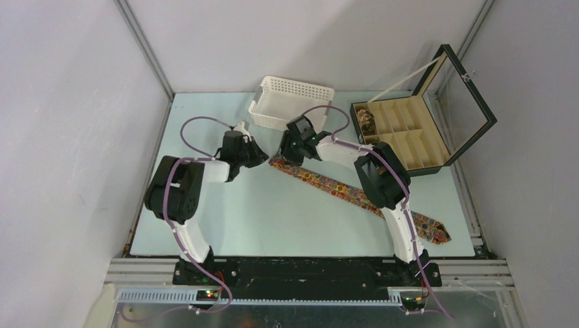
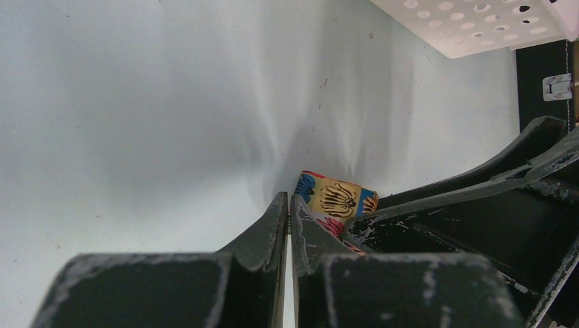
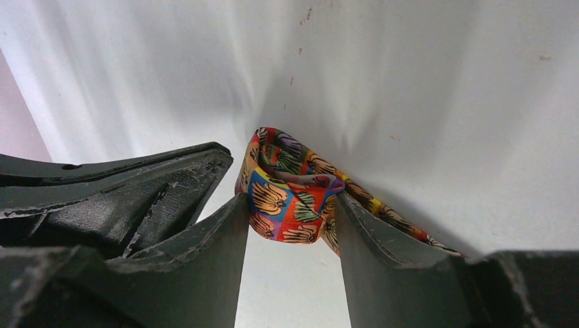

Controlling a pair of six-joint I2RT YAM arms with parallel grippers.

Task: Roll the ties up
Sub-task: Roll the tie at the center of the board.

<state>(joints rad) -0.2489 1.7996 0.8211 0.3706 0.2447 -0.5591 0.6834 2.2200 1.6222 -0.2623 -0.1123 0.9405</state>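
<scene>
One patterned tie (image 1: 341, 188) lies slantwise on the table, its wide end near the right arm's base. Its narrow end is folded into a small coil (image 3: 287, 181). My right gripper (image 3: 290, 197) is part open around that coil, one fingertip pressing each side. My left gripper (image 2: 288, 198) is shut on nothing, its tips on the table just left of the coil (image 2: 334, 198). From above, the left gripper (image 1: 258, 158) and the right gripper (image 1: 292, 152) meet at the tie's far end. Another rolled tie (image 1: 366, 121) sits in a compartment of the black box.
A white perforated basket (image 1: 293, 102) stands at the back centre, close behind both grippers, and its rim (image 2: 478, 27) shows in the left wrist view. The black compartmented box (image 1: 410, 140) with its raised glass lid (image 1: 468, 102) stands at the back right.
</scene>
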